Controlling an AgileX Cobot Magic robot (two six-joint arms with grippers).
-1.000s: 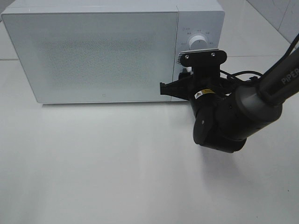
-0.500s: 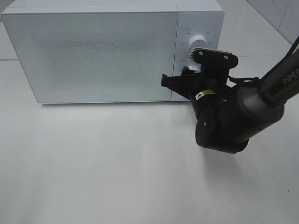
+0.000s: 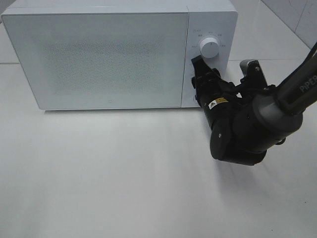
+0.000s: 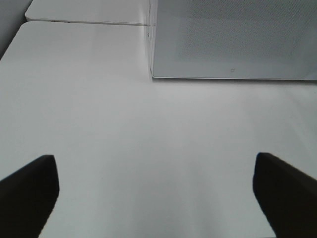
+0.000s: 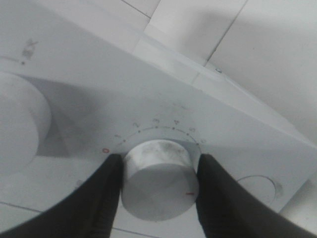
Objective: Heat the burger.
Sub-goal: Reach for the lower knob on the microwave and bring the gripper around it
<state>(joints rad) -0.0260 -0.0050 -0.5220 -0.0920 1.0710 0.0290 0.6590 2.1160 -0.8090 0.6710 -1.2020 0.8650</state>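
The burger is out of view; the white microwave (image 3: 109, 54) has its door shut. My right gripper (image 3: 199, 82) is pressed against the control panel below the upper dial (image 3: 209, 48). In the right wrist view this gripper (image 5: 159, 159) is shut on the lower timer knob (image 5: 158, 181), one black finger (image 5: 106, 193) on each side. The knob's red mark points away from the zero of the numbered scale. My left gripper (image 4: 154, 163) stands open over bare table, facing the microwave's front (image 4: 233, 39); it holds nothing.
The microwave stands at the back of a white table (image 3: 99, 173). The right arm (image 3: 242, 129) reaches in from the right edge. The upper dial (image 5: 20, 124) sits beside the gripped knob. A second white table top (image 4: 84, 10) lies behind.
The right wrist has rolled while gripping the timer knob: its camera mount swung from above the gripper round to the right. The left gripper has stayed open.
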